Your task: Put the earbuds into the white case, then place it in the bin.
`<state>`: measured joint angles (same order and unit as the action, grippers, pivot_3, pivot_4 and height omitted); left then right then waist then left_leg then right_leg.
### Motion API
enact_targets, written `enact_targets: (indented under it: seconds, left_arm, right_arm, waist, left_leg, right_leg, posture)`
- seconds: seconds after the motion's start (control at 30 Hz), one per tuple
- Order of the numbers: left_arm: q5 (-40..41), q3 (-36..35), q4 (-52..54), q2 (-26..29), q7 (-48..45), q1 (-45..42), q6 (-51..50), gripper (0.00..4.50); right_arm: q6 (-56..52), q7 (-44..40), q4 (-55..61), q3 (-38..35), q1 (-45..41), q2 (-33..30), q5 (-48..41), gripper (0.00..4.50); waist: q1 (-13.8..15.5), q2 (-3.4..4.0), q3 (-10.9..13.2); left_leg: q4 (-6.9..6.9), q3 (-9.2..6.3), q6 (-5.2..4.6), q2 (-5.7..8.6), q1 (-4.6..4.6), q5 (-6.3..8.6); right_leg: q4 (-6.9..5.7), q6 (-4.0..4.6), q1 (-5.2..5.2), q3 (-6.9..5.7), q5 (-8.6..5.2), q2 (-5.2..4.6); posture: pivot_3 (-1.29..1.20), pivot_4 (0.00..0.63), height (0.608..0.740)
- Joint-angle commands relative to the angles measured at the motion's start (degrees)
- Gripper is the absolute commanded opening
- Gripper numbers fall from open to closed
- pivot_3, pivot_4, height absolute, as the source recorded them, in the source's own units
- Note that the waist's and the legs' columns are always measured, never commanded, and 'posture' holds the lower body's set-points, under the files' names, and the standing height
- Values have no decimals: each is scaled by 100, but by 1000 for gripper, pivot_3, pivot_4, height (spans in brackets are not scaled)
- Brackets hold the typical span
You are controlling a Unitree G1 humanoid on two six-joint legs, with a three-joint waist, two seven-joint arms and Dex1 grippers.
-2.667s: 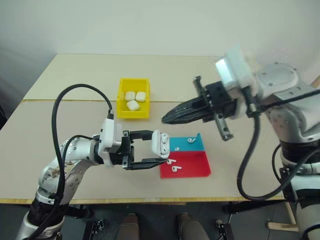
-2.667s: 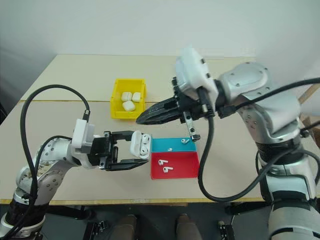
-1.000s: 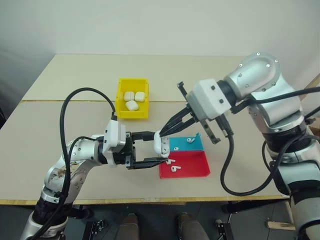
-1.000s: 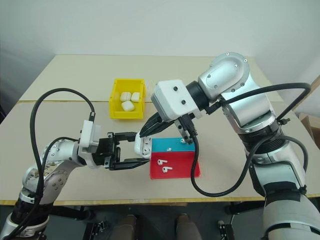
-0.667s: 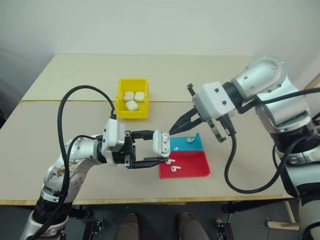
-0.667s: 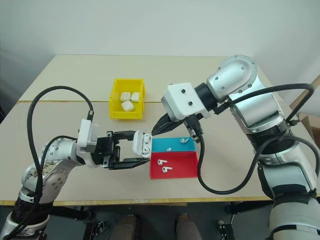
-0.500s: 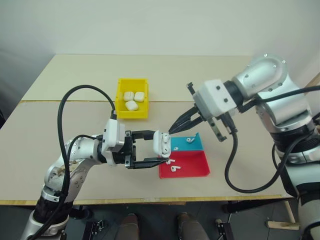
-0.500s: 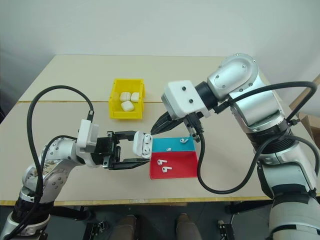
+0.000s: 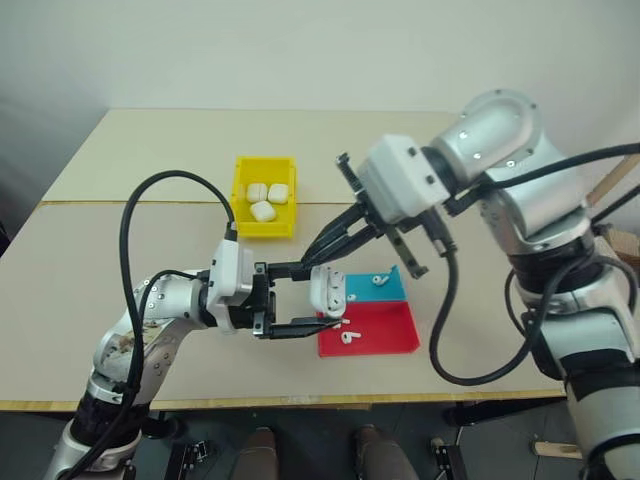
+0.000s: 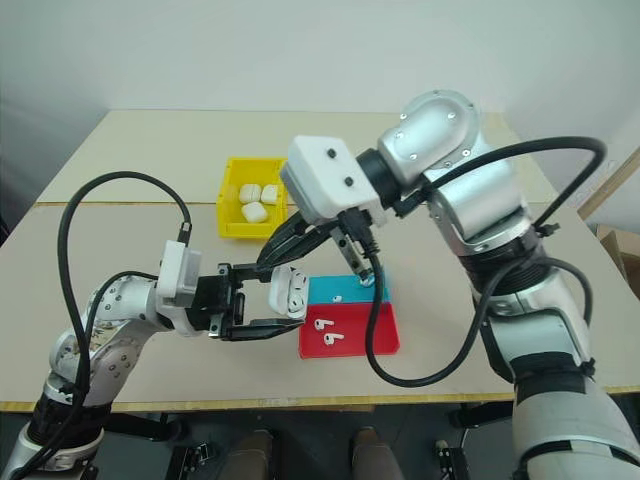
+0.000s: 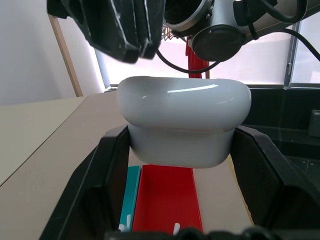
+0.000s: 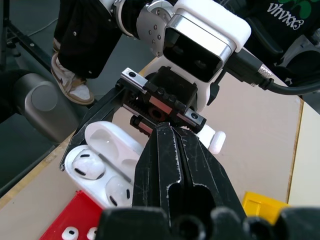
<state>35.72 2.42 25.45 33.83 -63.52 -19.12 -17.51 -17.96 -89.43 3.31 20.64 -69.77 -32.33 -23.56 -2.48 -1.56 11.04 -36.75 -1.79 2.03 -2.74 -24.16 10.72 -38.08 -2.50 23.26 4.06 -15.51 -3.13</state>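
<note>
We clamp the glossy white rounded earbud case [image 10: 288, 291] in our left gripper [image 10: 262, 297] — lid open, earbuds seated — while our closed, empty right gripper [image 10: 268, 262] hovers at its eleven o'clock to shut it.

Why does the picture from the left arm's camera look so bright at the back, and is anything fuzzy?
Left wrist view: strong light behind washes out the background, and the white case carries a bright streak of glare; the right gripper above it is soft and out of focus. Right wrist view: that gripper's own fingers loom large and dark, while the open case behind stays sharp. Head views: evenly lit, soft shadows.
</note>
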Motion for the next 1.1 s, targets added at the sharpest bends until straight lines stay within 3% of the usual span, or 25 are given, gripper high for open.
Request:
enact_targets:
  seconds: [0.03,0.3,0.8,0.93,1.1]
  left_arm:
    - [-9,-26,132,0,33,-44,104,2800]
    - [35,-76,205,-8,88,-23,81,2800]
    - [72,-65,169,-12,83,-89,88,2800]
    - [63,-56,154,-7,61,-88,89,2800]
    - [-78,-97,114,21,120,35,178,2800]
  right_arm:
    - [212,-221,-28,27,-274,117,130,10]
    - [469,-307,-56,320,-260,26,225,10]
    - [1011,-307,34,604,-105,-890,25,10]
    - [977,-307,21,392,-93,-901,-3,10]
    - [228,64,-271,-454,-397,-764,-534,10]
  waist:
    - [1,0,0]
    - [16,0,0]
    - [6,1,1]
    - [-2,1,1]
    - [8,1,1]
  left_leg:
    - [0,0,0,0,0,0]
    - [0,0,0,1,-1,0]
    - [0,-1,0,0,0,0]
    - [0,0,0,0,1,0]
    - [0,0,0,1,-1,0]
  right_leg:
    - [0,0,0,0,0,0]
    - [1,0,0,-1,0,-1]
    - [2,0,0,-1,0,-1]
    - [1,0,0,0,0,-1]
    - [1,0,0,0,0,-2]
  posture:
    - [0,150,740]
    - [0,150,740]
    - [0,150,740]
    - [0,150,740]
    - [0,150,740]
